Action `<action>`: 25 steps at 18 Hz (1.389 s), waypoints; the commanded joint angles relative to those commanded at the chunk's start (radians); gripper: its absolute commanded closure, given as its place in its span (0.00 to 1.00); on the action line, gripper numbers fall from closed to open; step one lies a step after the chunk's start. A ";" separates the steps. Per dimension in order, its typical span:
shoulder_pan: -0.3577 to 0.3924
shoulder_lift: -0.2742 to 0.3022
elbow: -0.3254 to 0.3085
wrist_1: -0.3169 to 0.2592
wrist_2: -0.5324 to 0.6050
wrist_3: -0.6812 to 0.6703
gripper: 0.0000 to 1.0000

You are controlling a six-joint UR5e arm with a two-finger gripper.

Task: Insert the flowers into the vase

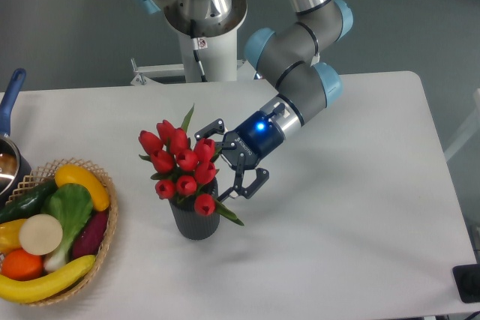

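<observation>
We see the flowers (180, 162) standing in the vase (195, 219) (stems hidden inside), so the gripper (234, 159) spreads its fingers wide, holding nothing

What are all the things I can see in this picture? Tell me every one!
flowers: one bunch, red buds with green leaves, standing in the vase
vase: one, dark grey, middle of the table
wicker basket: one, tan, front left of the table
fruit and vegetables: several, yellow, green, orange, white and purple, in the basket
pot: one, partly cut off, blue handle, left edge
table: one, white, under everything
dark object: one, black, bottom right corner, cannot tell what it is
robot arm: one, grey and silver with light blue joints, reaching from the back
gripper: one, dark with a blue light, open, right beside the flowers
</observation>
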 joint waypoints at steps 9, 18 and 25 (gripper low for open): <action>0.181 0.169 -0.045 -0.006 0.134 0.001 0.00; 0.338 0.273 0.110 -0.011 0.457 0.014 0.00; 0.344 0.325 0.198 -0.170 0.729 0.171 0.00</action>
